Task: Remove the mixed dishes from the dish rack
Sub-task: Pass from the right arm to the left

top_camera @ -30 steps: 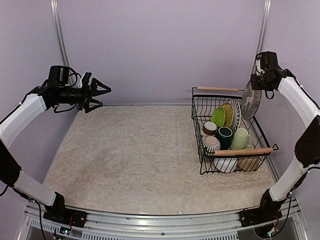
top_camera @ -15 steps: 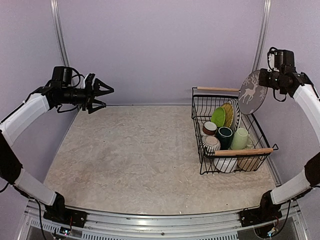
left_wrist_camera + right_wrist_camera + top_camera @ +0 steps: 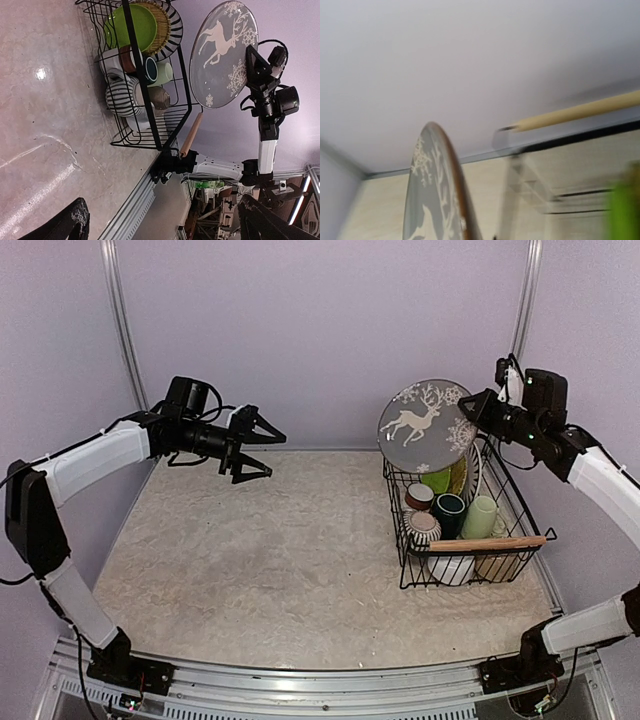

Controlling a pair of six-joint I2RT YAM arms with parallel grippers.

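The black wire dish rack (image 3: 520,502) with wooden handles stands at the right; it also shows in the left wrist view (image 3: 150,75). It holds a lime-green plate (image 3: 436,473), a yellowish plate (image 3: 457,468), a striped plate (image 3: 472,466), a brown-white mug (image 3: 419,497), a dark teal mug (image 3: 449,512), a pale green mug (image 3: 481,517), a striped cup (image 3: 421,528) and white bowls (image 3: 452,568). My right gripper (image 3: 476,411) is shut on the rim of a dark plate with a white deer (image 3: 425,425), held upright above the rack's back left corner. My left gripper (image 3: 260,445) is open and empty in the air, left of the plate.
The pale table top (image 3: 270,540) stretches left of the rack. The lilac back wall (image 3: 320,330) is close behind both grippers. The metal rail (image 3: 300,685) with the arm bases runs along the near edge.
My right gripper has swung the deer plate left, from the right wall to above the rack's back left corner. My left gripper has moved right toward the middle, still open.
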